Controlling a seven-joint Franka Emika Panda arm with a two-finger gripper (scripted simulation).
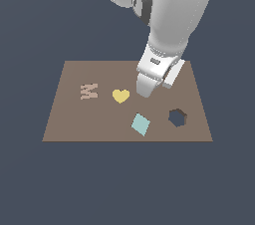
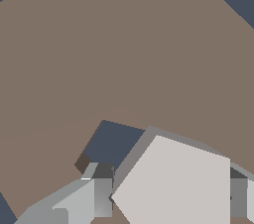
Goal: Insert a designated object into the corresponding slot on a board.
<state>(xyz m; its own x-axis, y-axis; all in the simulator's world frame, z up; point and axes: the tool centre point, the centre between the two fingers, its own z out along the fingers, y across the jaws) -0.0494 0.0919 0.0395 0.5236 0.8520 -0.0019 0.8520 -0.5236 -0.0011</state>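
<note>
In the wrist view the light-grey pentagon block (image 2: 178, 183) sits between my two fingers (image 2: 101, 196), so my gripper (image 2: 168, 197) is shut on it. Part of the dark five-sided slot (image 2: 114, 143) shows just beside and under the block, partly covered by it. The brown board (image 2: 124, 54) fills most of that view. In the exterior view my gripper (image 1: 143, 92) is low over the board (image 1: 69, 122), to the right of the yellow heart. The arm hides the block and the slot there.
On the board lie a tan M letter (image 1: 89, 91), a yellow heart (image 1: 120, 95) and a teal diamond (image 1: 141, 124). The larger hexagonal hole (image 1: 178, 117) is towards the exterior view's right. A dark floor surrounds the board.
</note>
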